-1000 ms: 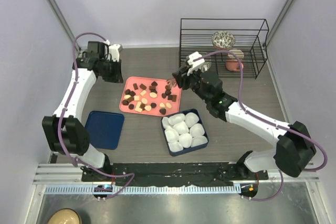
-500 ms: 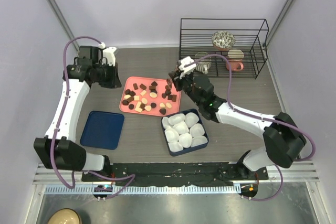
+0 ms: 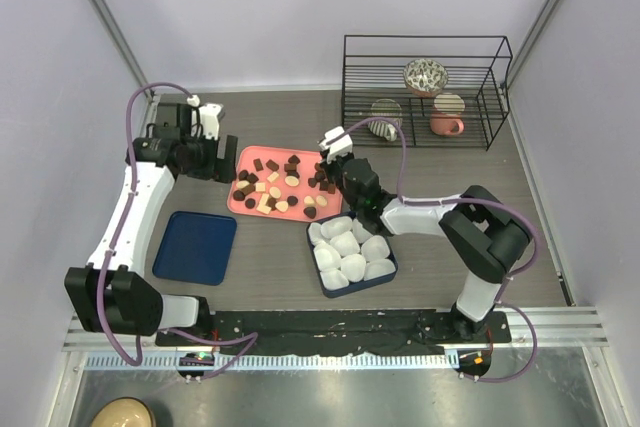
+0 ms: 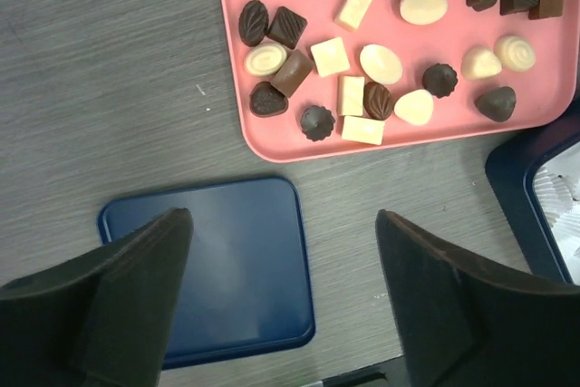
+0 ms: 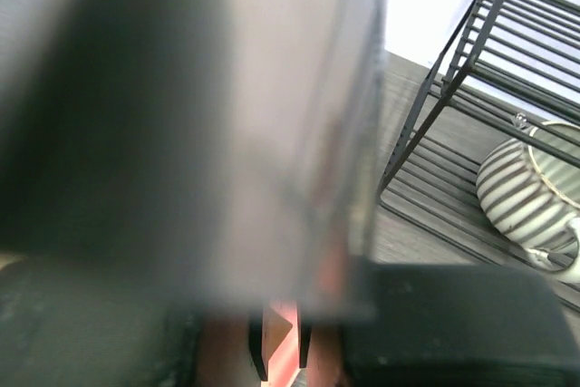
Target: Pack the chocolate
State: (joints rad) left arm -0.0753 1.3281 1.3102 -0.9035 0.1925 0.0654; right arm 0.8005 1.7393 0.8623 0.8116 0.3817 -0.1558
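Several chocolate pieces (image 3: 268, 190), dark, mid-brown and cream, lie on a pink tray (image 3: 300, 209); the left wrist view shows them too, chocolate pieces (image 4: 349, 95) on the pink tray (image 4: 237, 88). My left gripper (image 3: 216, 159) hovers just left of the tray, open and empty. In its own view, the left gripper (image 4: 283, 217) hangs over a blue lid (image 4: 217, 269). My right gripper (image 3: 326, 161) is at the tray's right edge. Its wrist view is mostly blurred; the right gripper (image 5: 282, 351) has its jaws close together with nothing between them.
A blue box (image 3: 391, 264) holding white crinkled paper cups (image 3: 347, 245) sits in front of the tray. The blue lid (image 3: 195, 247) lies at the front left. A black wire rack (image 3: 425, 90) with a bowl and mugs stands at the back right.
My left gripper has opened wide from shut and shifted slightly toward the tray. The right arm has folded in lower; its jaws have narrowed at the tray's right edge.
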